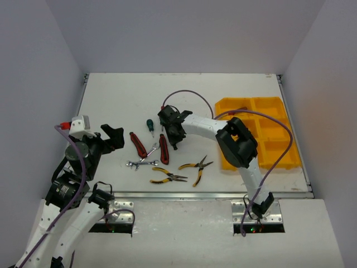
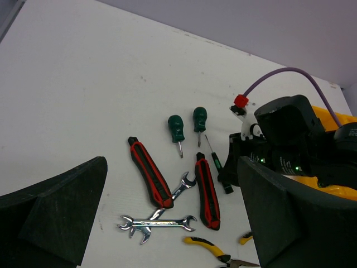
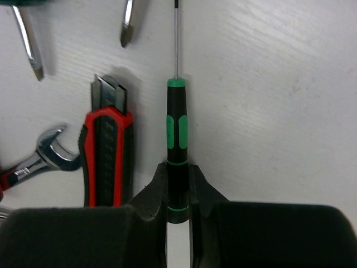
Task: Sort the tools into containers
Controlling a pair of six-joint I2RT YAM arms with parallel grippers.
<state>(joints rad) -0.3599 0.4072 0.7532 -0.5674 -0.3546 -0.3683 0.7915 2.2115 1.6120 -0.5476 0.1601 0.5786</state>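
Note:
A slim black-and-green screwdriver (image 3: pixel 177 128) lies on the white table, and my right gripper (image 3: pixel 177 180) is shut on its handle end, low over the table. To its left lie a red-handled cutter (image 3: pixel 107 156) and the tips of two stubby green screwdrivers (image 2: pixel 176 128). A second red cutter (image 1: pixel 138 144), two crossed silver wrenches (image 1: pixel 142 162) and two yellow-handled pliers (image 1: pixel 167 177) lie nearer the front. My left gripper (image 1: pixel 111 137) hangs open above the table's left side, holding nothing. The yellow tray (image 1: pixel 281 164) sits at the right.
The right arm (image 1: pixel 237 142) reaches across the table in front of the yellow tray. A purple cable (image 1: pixel 187 95) loops above it. The table's front edge (image 1: pixel 212 194) runs just below the pliers.

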